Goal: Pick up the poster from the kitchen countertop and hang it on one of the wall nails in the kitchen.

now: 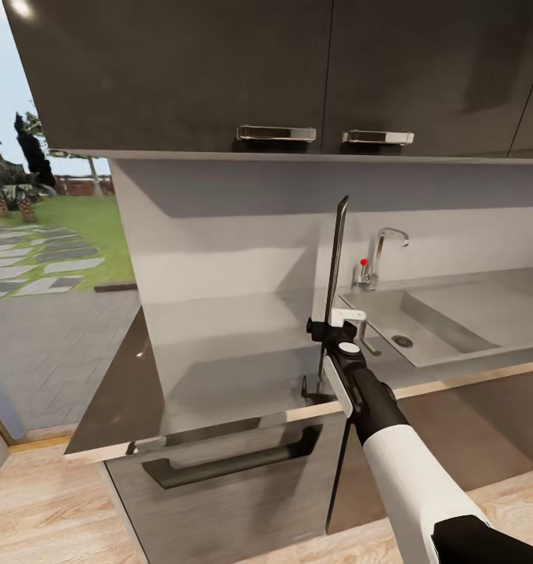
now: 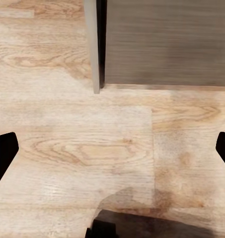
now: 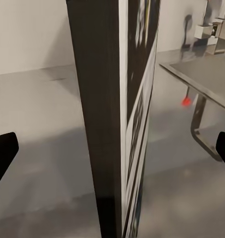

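- While the kitchen countertop (image 1: pixel 219 345) fills the middle of the head frame, I see no wall nail yet.
- At frame centre the poster (image 1: pixel 336 266) stands upright, edge-on; I judge gripping it comes next.
- My right gripper (image 1: pixel 335 323) seems open around it; the left gripper (image 2: pixel 112 148) is spread over floor.

Right arm and hands: black-and-white livery

Right arm (image 1: pixel 407 470): glossy white forearm shell, black band at the elbow end, black wrist sleeve tapering toward the hand. Right hand (image 1: pixel 339 327): black body with white side strip, a round white cap on top, and a white bracket-like finger piece at the far end. Wrist views: matte black fingertips (image 3: pixel 3 156) at both edges; left hand fingertips (image 2: pixel 3 156) equally black, dark housing near the lens.
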